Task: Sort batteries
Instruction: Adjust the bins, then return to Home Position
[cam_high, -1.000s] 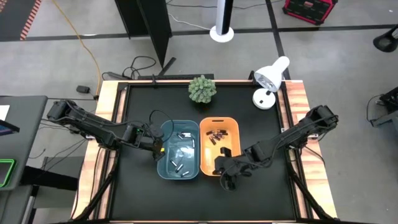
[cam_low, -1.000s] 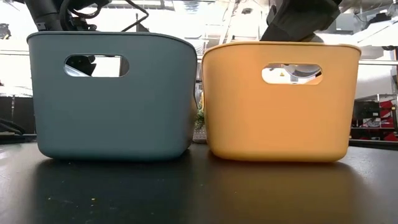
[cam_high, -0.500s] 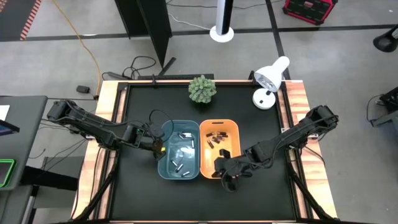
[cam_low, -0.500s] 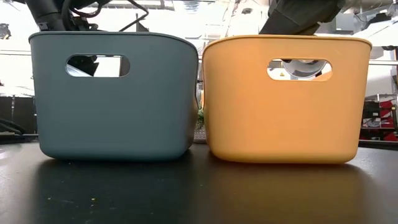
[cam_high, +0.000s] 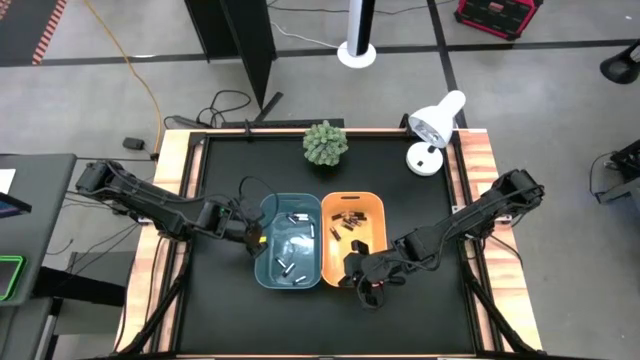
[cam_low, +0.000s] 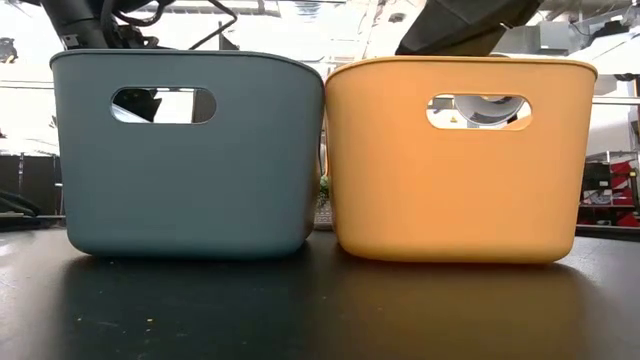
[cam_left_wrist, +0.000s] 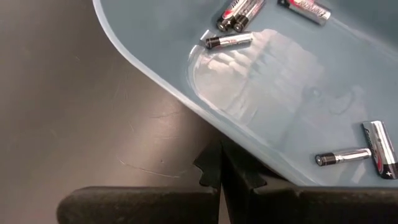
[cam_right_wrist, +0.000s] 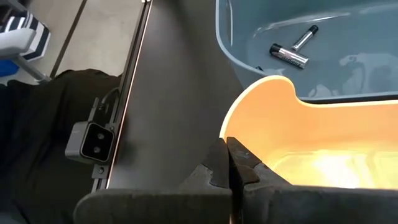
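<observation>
Two bins stand side by side mid-table: a blue bin (cam_high: 290, 252) (cam_low: 185, 150) and an orange bin (cam_high: 352, 238) (cam_low: 460, 155). Silvery batteries (cam_high: 288, 268) (cam_left_wrist: 229, 41) lie on the blue bin's floor. Dark batteries (cam_high: 348, 224) lie in the orange bin toward its far end. My left gripper (cam_high: 256, 238) (cam_left_wrist: 221, 169) is shut at the blue bin's left rim. My right gripper (cam_high: 366, 280) (cam_right_wrist: 227, 165) is shut at the orange bin's near rim. My left gripper presses against the outside of the blue bin's left wall with its two fingers shut. It comes level from the table's left side. The bin stands upright on the table. My right gripper pinches the orange bin's rim near its near corner (cam_right_wrist: 231, 121) between the two fingers, slanting in from the right. The low view shows the bin upright on its base.
A small green plant (cam_high: 325, 143) and a white desk lamp (cam_high: 435, 130) stand at the far edge. A wooden border (cam_high: 480, 160) frames the black tabletop. A small camera (cam_right_wrist: 93, 140) sits at the near edge. Bare black surface lies on all sides of the bins.
My right gripper has drawn the orange bin a little toward the table's near edge, so it looms larger in the low view. The dark batteries inside it have slid and spread. The blue bin has shifted slightly toward the orange one.
</observation>
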